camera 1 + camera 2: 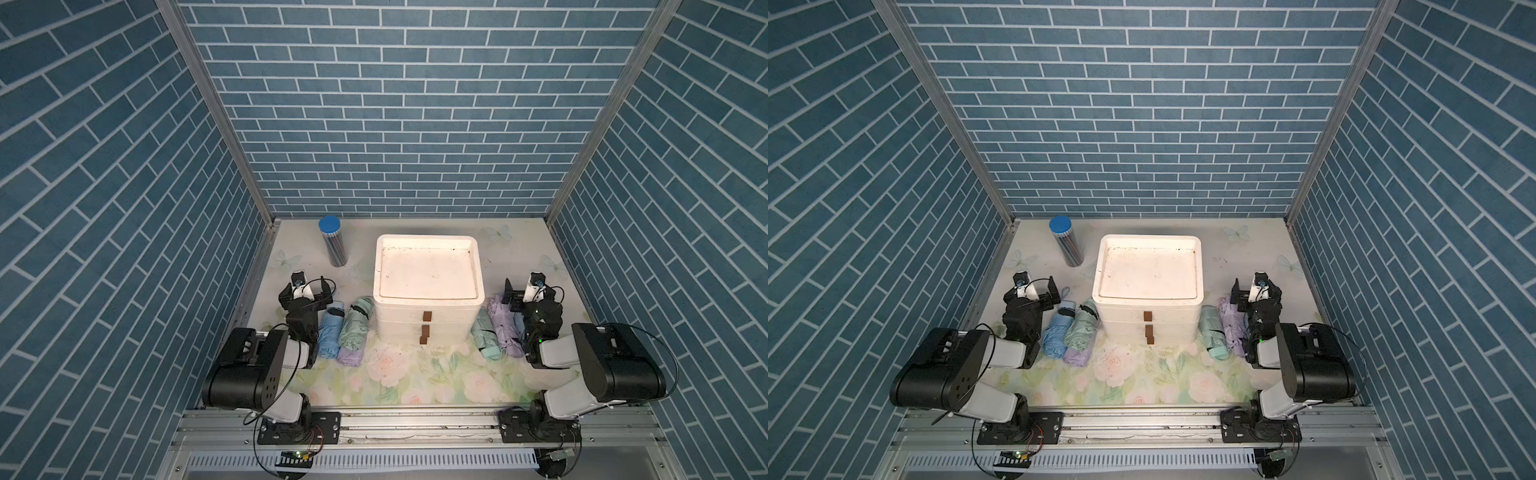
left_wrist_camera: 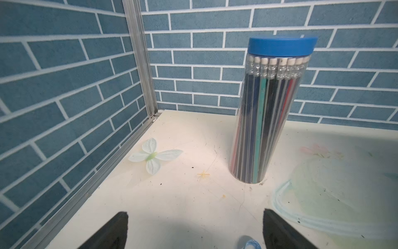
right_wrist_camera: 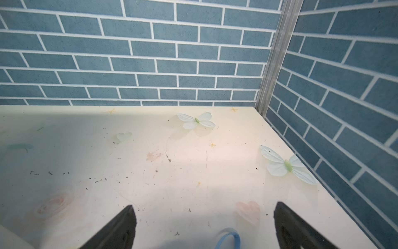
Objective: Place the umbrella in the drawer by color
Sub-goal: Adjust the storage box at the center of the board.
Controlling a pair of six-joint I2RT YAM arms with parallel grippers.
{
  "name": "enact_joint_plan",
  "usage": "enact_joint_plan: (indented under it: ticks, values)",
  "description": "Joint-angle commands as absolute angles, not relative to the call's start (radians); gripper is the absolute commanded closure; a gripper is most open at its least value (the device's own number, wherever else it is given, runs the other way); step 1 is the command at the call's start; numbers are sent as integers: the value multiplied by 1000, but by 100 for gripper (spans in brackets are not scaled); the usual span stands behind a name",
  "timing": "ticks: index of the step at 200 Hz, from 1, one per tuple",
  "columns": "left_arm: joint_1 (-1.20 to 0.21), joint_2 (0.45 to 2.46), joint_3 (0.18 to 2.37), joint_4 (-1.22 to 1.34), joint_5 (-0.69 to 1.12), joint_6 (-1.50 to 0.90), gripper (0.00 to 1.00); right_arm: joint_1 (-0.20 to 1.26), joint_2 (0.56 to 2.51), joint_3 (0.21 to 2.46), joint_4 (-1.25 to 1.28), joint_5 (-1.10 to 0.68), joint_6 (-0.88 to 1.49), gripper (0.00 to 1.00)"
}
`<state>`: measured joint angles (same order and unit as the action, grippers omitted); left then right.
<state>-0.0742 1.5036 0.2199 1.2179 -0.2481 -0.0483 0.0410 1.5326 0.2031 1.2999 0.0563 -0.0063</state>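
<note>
You have a table (image 1: 415, 386) with a pale floral print, its surface scuffed and speckled with dark grit. A white drawer unit (image 1: 399, 328) stands at the centre. Towards the far-left corner, a clear pencil tube (image 1: 334, 249) with a blue lid stands upright. Between the unit and the left edge lie a blue umbrella (image 1: 330, 336) and a green umbrella (image 1: 355, 322), with a purple umbrella (image 1: 349, 356) showing at the green one's near end. Between the unit and the right edge, a mint umbrella (image 1: 484, 332) and a lilac umbrella (image 1: 503, 324) lie side by side.

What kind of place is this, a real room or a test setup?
Probably a robot test booth: brick-pattern wall panels in a metal frame enclose a flowered table, and the left arm and right arm are bolted to a rail.
</note>
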Motion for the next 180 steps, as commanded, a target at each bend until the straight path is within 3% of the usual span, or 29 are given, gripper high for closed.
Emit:
enact_joint_plan:
  ticks: [1, 118, 127, 137, 153, 168, 180]
  values:
    - [-67, 1501, 223, 1234, -246, -39, 0, 45, 1532, 211, 1301, 57, -29, 0]
    - [-68, 1501, 224, 1229, -245, -41, 0, 44, 1531, 210, 1301, 54, -28, 0]
    - [-68, 1490, 229, 1223, -250, -44, 0, 47, 1507, 217, 1265, 128, -2, 0]
    - [-72, 1433, 301, 1009, -311, -63, 0, 50, 1408, 286, 1048, 278, 47, 0]
    - [-55, 1424, 647, 499, -466, -155, 0, 52, 1265, 484, 650, 388, 130, 0]
    - [-43, 1417, 863, 184, -536, -332, 11, 53, 1175, 666, 357, 246, 197, 0]
    - [-41, 1380, 942, 34, -457, -463, 17, 51, 1117, 672, 350, 127, 316, 0]
